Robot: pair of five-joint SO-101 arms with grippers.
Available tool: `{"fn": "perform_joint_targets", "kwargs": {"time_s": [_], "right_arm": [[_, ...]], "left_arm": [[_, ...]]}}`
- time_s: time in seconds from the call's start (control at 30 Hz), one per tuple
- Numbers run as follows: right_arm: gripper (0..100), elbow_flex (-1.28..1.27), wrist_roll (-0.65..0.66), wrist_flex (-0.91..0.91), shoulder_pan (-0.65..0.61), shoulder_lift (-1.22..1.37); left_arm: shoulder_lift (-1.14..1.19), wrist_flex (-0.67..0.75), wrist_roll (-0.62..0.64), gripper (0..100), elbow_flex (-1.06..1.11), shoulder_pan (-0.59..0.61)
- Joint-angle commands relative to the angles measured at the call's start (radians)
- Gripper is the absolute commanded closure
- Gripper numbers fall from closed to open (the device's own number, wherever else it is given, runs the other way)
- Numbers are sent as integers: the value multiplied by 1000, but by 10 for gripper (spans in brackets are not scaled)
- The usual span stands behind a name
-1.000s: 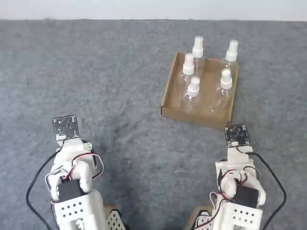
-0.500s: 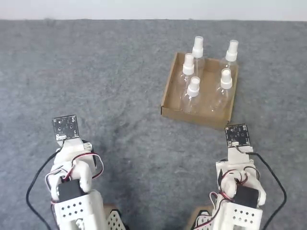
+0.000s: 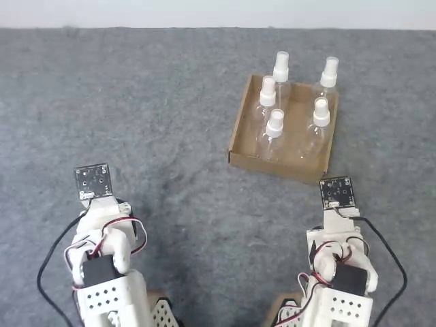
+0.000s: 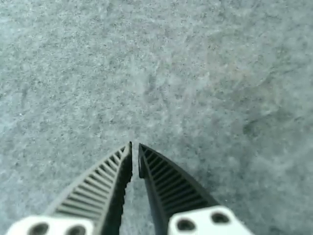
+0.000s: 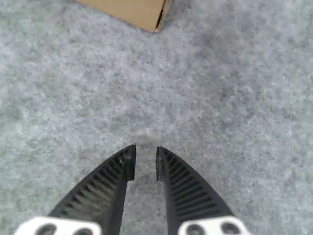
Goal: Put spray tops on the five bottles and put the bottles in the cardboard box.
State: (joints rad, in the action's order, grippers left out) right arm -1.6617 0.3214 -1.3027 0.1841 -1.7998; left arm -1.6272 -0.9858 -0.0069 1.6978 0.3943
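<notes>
Over the carpet (image 4: 195, 58), left hand (image 4: 135, 147) hangs nearly closed, right hand (image 5: 145, 152) narrowly parted.

The right gripper (image 5: 145, 149) hangs over grey carpet (image 5: 234, 88), its two black ribbed fingers (image 5: 105, 188) set a narrow gap apart at the tips with nothing between them. One corner of the cardboard box (image 5: 132, 10) rests on the carpet, well apart from the fingertips, which point roughly toward the box.

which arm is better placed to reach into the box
Likely right. The cardboard box sits just ahead of the right gripper, its corner in that wrist view; the left gripper hangs over bare carpet, farther off.
</notes>
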Motion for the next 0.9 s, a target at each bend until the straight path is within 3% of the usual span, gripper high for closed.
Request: {"fn": "perform_joint_targets", "kwargs": {"time_s": [0.0,0.87], "right_arm": [[968,-23,11,-8,12,-19],[968,-23,11,-8,13,-19]], "left_arm": [[-18,-6,0,987,-5,3],[-18,-6,0,987,-5,3]]}}
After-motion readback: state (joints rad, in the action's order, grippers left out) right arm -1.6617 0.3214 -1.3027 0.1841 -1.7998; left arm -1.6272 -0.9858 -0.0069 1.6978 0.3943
